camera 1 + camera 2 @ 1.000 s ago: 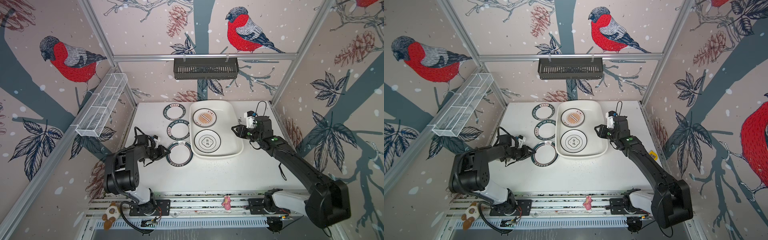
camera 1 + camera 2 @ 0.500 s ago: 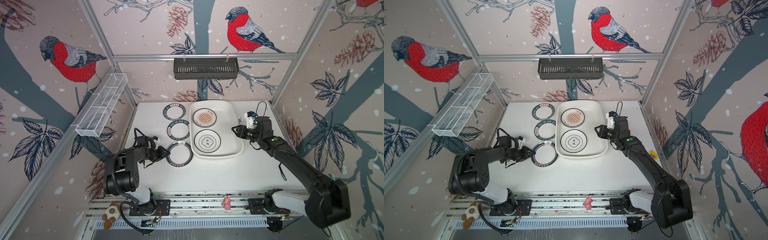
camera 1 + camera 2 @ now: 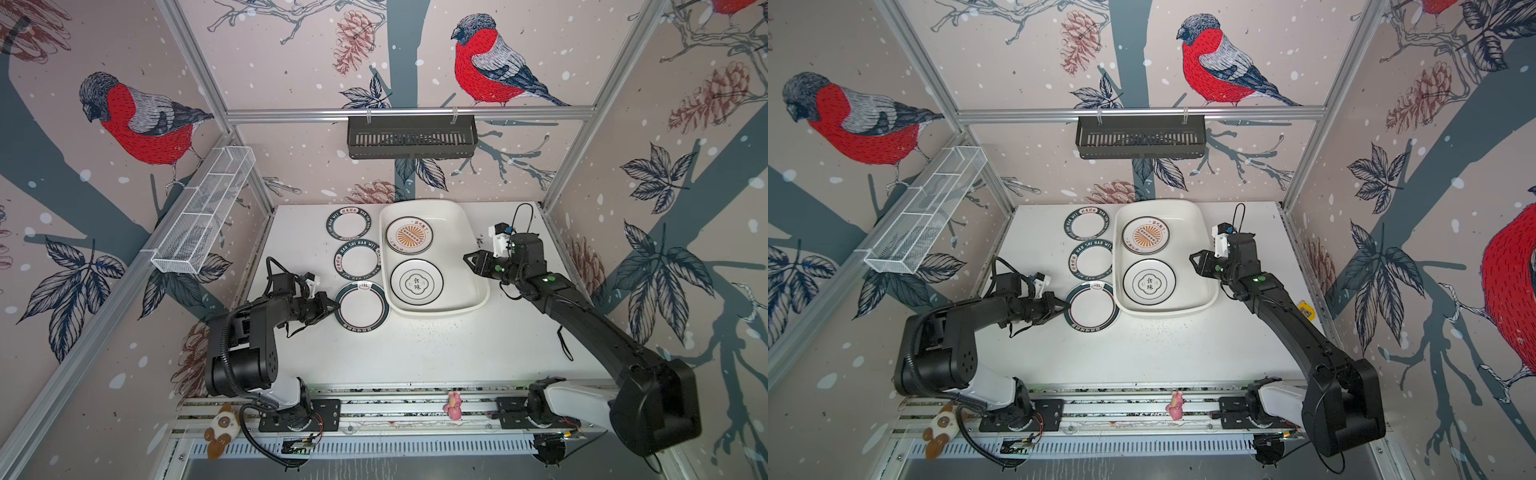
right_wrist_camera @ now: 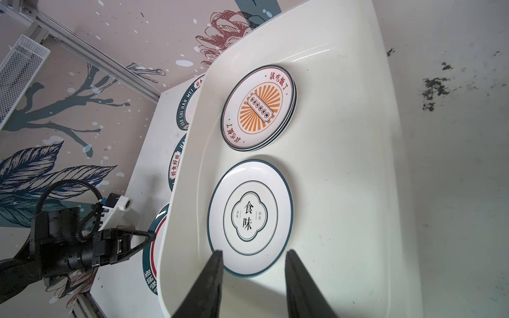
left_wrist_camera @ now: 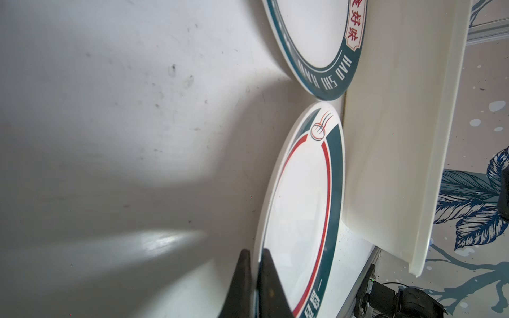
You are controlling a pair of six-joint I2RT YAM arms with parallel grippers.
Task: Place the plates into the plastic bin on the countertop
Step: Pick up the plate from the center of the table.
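The left gripper (image 5: 254,252) is clamping the rim of the nearest green-rimmed plate (image 3: 361,307), lying on the countertop (image 3: 415,353) just beside the plastic bin (image 3: 457,257), probably to lift it in, while the right gripper (image 4: 252,256) is hovering empty, jaws apart, over the bin.

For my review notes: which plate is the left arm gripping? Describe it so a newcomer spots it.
Find the white plastic bin on the countertop; three green-rimmed plates line its side toward the left arm. The gripped plate is nearest that arm's base, its rim between the fingers of the left gripper. Only it has a red inner ring.
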